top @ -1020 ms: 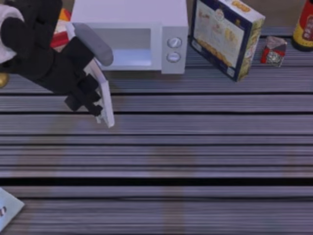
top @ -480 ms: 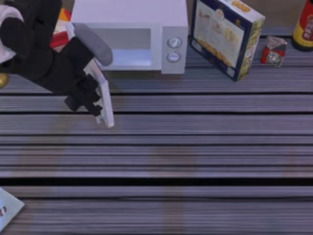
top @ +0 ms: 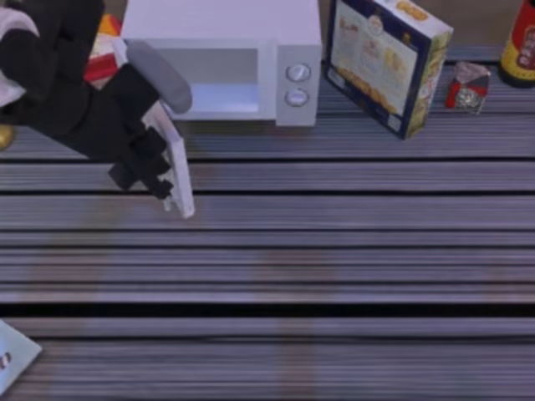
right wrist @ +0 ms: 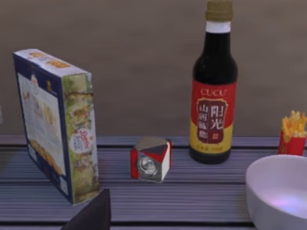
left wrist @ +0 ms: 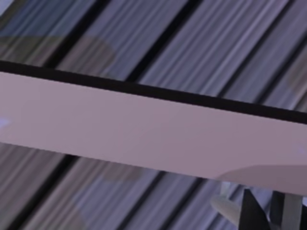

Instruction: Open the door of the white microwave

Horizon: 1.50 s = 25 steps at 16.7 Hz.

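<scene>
The white microwave [top: 221, 21] stands at the back of the table, left of centre, its two knobs [top: 298, 84] at its right. Its door [top: 180, 171] is swung wide out toward the table's front, leaving the cavity [top: 213, 79] bare. My left gripper [top: 160, 180] is shut on the door's free edge from the left side. In the left wrist view the door [left wrist: 144, 129] crosses as a broad pale band, with the dark fingers [left wrist: 253, 213] below it. My right arm is outside the top view; only a dark fingertip [right wrist: 93, 215] shows in the right wrist view.
A blue-edged cereal box [top: 386, 63] stands right of the microwave. Beyond it are a small red-and-white cube [top: 466, 86] and a soy sauce bottle [top: 520, 42]. A white bowl [right wrist: 280, 191] and fries [right wrist: 292, 134] lie further right. A white card [top: 12, 355] sits front left.
The left gripper and the door's free edge have crept slightly leftward, so the door stands a touch wider. Nothing else has moved.
</scene>
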Each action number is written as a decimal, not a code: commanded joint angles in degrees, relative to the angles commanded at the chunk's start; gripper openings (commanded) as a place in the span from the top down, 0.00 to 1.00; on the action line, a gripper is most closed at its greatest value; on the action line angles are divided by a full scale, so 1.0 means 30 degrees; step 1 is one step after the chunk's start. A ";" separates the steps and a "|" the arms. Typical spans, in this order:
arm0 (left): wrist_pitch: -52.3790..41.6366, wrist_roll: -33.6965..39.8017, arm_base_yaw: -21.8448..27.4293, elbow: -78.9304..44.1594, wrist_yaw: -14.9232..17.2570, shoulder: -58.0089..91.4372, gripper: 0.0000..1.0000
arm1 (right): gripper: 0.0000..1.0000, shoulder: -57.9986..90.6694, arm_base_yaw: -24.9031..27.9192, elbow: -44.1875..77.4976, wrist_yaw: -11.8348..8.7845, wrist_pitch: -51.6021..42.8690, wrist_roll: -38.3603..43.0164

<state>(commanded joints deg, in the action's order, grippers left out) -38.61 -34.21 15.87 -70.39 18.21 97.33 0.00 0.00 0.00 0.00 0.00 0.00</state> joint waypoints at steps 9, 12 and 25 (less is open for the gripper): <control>-0.1540 -0.3967 -0.1632 -0.0252 0.1559 0.0010 1.00 | 0.00 0.0000 0.0000 0.0000 0.0000 0.0000 0.0000; -0.1543 -0.3975 -0.1635 -0.0253 0.1563 0.0010 1.00 | 0.00 0.0000 0.0000 0.0000 0.0000 0.0000 0.0000; -0.1543 -0.3975 -0.1635 -0.0253 0.1563 0.0010 1.00 | 0.00 0.0000 0.0000 0.0000 0.0000 0.0000 0.0000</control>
<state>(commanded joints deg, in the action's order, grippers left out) -43.24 -46.14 10.96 -71.15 22.90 97.36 0.00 0.00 0.00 0.00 0.00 0.00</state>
